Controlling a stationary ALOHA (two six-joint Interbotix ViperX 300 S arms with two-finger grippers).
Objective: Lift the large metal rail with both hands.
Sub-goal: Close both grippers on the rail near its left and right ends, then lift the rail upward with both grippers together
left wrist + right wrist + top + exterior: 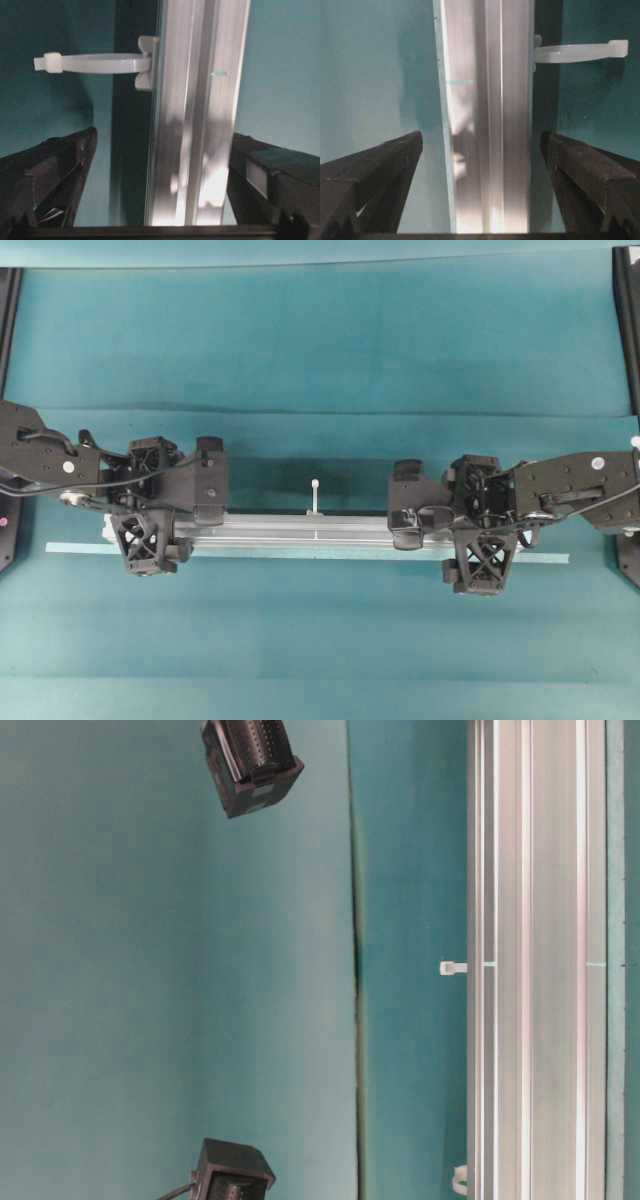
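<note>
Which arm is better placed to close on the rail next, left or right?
Neither clearly: left gripper and right gripper both stand open, straddling the large metal rail, one near each end. Both seem ready to close.

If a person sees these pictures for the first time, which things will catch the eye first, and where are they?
First comes the large metal rail, a long silver bar lying across the teal table, with a white peg at its middle. Next come the two black grippers: the left gripper and the right gripper each stand open astride the rail, one near each end.
</note>
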